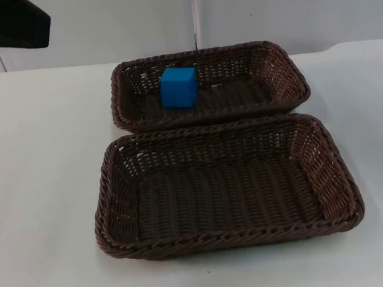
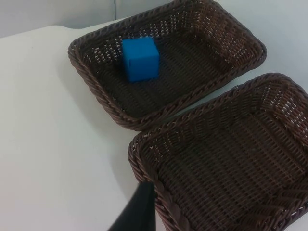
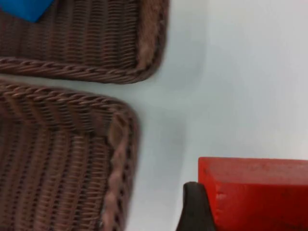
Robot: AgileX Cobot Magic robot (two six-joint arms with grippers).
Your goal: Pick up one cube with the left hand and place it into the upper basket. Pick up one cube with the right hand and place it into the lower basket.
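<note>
You are looking down on a white table top (image 1: 42, 197) that ends at a grey partition wall (image 1: 287, 7). Two brown rectangular woven wicker baskets sit in the middle of it, one behind the other, their long rims touching or almost touching. The far brown wicker basket (image 1: 286, 75) holds a blue cube (image 1: 178, 87), which rests upright on the basket floor toward the left end, near the far wall. The near brown wicker basket (image 1: 335, 178), the larger-looking of the two, holds nothing.

In the left wrist view you see the same blue cube (image 2: 140, 58) inside the far basket (image 2: 91, 77), with the near basket (image 2: 144, 159) just beside it. One black fingertip of the left gripper (image 2: 137, 211) stands above the bare table just beside the left rim of the near basket, touching neither basket. You cannot tell from this whether that claw is spread or closed. The left arm (image 1: 7, 25) shows as a dark shape at the far left.

In the right wrist view a red cube (image 3: 257, 195) lies right against a black finger (image 3: 195, 207) of the right gripper, over the bare table to the right of the baskets. Whether the claw is clamped on it you cannot tell. A corner of the blue cube (image 3: 26, 8) shows inside the far basket (image 3: 149, 53), and the near basket's right rim (image 3: 120, 159) is near the red cube but apart from it
</note>
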